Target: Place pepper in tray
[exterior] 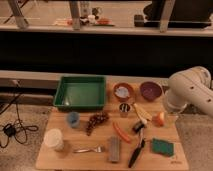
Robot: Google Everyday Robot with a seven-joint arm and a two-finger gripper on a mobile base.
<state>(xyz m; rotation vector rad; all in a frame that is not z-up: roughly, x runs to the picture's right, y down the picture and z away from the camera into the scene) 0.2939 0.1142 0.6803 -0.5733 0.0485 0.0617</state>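
Camera view shows the gripper [173, 109] at the right edge of the wooden table [172, 161], tucked under the bulky white arm [192, 90]. Whether it is spread or closed cannot be read from here, and it holds nothing that can be seen.

Nearest to it is the orange [159, 119], then the banana [141, 112]. Beyond them the pepper [121, 132] lies flat on the table, well apart from the gripper. The head of a dark-handled brush [137, 145] sits just beside it. The tray [80, 93] is further left at the back, with nothing in it.

The likely trouble comes from that crowding. A reach straight across could nudge the orange and set it rolling, or catch the banana. The pepper is slim and lies low, so a shallow pinch may slip off it or spin it against the brush. The way to the tray passes over a small metal cup [124, 109] and the grapes [96, 121] — a low carry could tip the cup, and an early release would leave the pepper on the rim.

By count there is one pepper, one tray, one orange, one banana, one bunch of grapes and one brush. There are also two bowls — the brown bowl [123, 91] and the purple bowl [150, 90] — and three cups, counting the metal one, the blue cup [73, 119] and the white cup [53, 139]. Add one fork [90, 149], one grey block [115, 149] and one green sponge [162, 146].
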